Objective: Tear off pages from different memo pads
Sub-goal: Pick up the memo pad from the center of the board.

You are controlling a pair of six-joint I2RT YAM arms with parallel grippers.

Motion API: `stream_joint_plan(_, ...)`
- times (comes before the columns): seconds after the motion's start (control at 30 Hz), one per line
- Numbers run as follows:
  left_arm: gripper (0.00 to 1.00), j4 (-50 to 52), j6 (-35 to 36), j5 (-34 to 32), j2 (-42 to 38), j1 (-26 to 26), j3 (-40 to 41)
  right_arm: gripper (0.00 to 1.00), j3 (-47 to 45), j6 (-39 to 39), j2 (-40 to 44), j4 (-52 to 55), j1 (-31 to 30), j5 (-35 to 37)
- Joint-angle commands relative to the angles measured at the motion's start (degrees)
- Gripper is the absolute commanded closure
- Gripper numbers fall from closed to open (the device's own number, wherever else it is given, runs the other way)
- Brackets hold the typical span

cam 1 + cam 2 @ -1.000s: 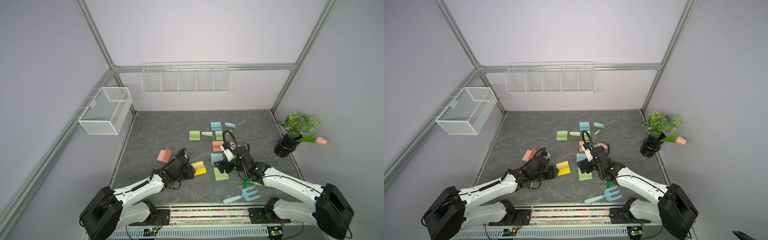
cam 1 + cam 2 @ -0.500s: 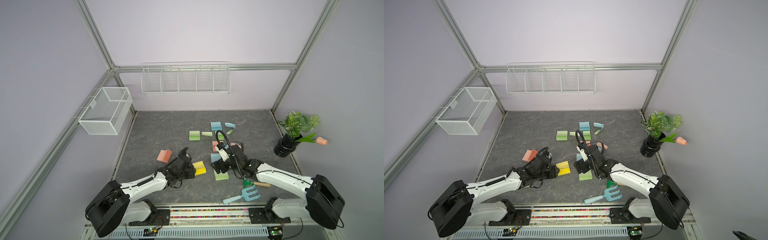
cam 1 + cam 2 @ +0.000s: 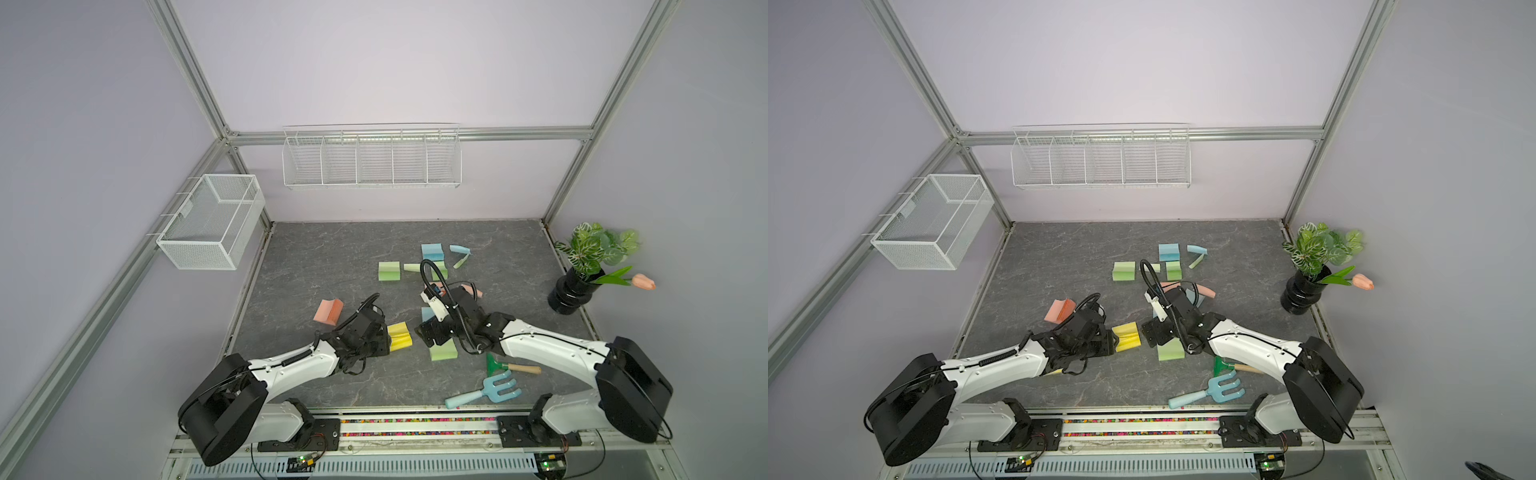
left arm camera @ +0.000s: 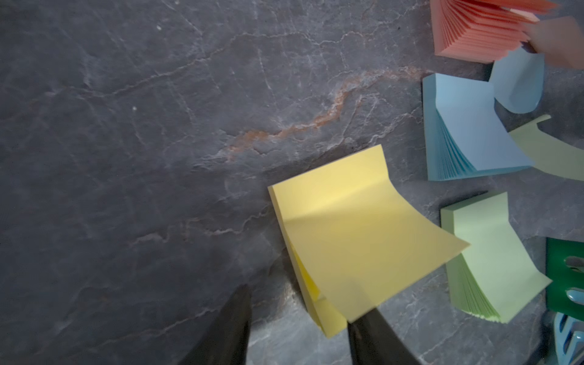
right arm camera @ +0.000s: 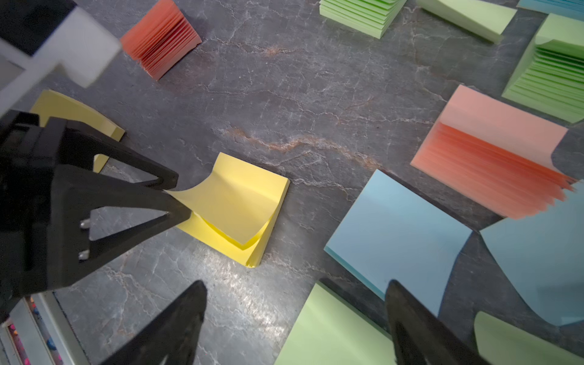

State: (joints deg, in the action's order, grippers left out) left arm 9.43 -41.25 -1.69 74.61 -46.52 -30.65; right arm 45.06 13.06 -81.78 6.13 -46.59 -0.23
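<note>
My left gripper (image 4: 297,303) sits low at the yellow pad (image 4: 328,319), near the front middle of the surface (image 4: 126,158). Its jaws are partly apart and closed on nothing: the pad's curled-up top page (image 4: 363,246) lies over one finger, and the other finger is over bare surface. My right gripper (image 5: 297,284) hangs wide open just beside it, above the near corners of a green pad (image 5: 331,331) and a blue pad (image 5: 395,230).
</note>
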Motion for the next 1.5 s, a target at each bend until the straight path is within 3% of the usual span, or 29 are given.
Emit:
stream_joint_plan(0.0, 0.49, -0.1, 0.8, -1.5, 0.7, -0.1, -1.8, 0.11, 2.5, -0.5, -2.5, 1.2, -0.6, 0.0)
stream_joint_plan(0.8, 0.50, -1.4, 1.7, -1.7, 0.5, -0.1, -0.3, 0.11, 14.9, -3.1, -18.2, 6.0, -4.2, 0.7)
stream_joint_plan(1.2, 0.50, 0.3, 2.7, -3.0, -1.8, -0.1, 1.0, 0.11, 23.9, -8.5, -24.8, 16.0, -4.2, 0.0)
stream_joint_plan(1.47, 0.50, 13.4, -1.9, -15.1, -15.9, -0.1, 1.4, 0.03, 29.5, -18.1, -29.1, 22.6, -5.8, -1.0)
